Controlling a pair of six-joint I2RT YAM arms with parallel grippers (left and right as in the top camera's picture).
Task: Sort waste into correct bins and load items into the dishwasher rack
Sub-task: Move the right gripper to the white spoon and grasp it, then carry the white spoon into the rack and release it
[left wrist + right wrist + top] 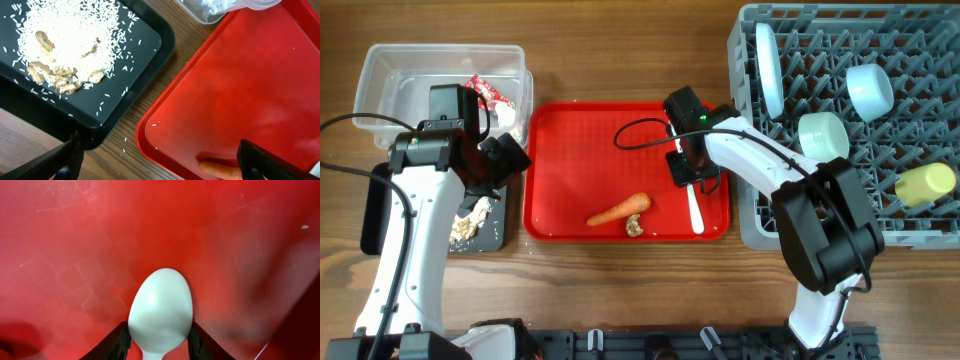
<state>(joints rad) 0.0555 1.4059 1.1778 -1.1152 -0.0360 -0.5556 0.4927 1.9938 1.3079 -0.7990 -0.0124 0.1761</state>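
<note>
My right gripper (688,172) (160,337) is low over the red tray (570,130), shut on the bowl of the white spoon (695,208) (161,307), whose handle lies toward the front. The orange carrot (620,210) (220,171) lies on the red tray with a beige scrap (634,226) beside it. My left gripper (505,155) (160,155) is open and empty over the gap between the black tray (380,215) (150,55) and the red tray. The grey rack (920,240) holds the plate (769,70), two bowls (870,90) (823,135) and the yellow cup (925,183).
The black tray holds rice and beige scraps (60,45) (470,222). The clear tub (380,80) behind it holds the red-and-white wrapper (488,92) and white tissue (505,115). A few rice grains lie on the wood (125,142).
</note>
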